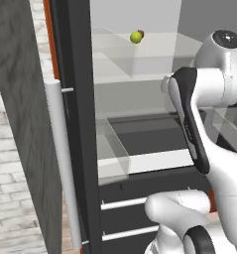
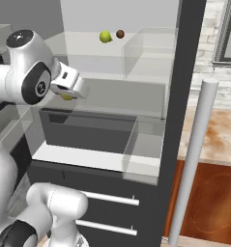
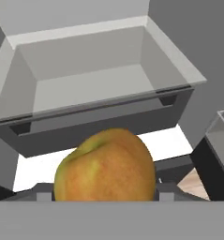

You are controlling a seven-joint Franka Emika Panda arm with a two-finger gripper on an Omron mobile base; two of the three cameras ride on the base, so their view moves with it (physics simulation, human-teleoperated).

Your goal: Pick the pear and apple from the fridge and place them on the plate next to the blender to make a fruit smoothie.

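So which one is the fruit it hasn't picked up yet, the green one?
Look inside the open fridge, at the clear glass shelf near the top. Towards the back sits the small yellow-green fruit, beside a smaller dark brown ball. It is the only green thing in there.

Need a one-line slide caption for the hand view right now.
Hand view: gripper shut on a yellow-orange apple, in front of the open fridge's pale shelf and dark drawer.
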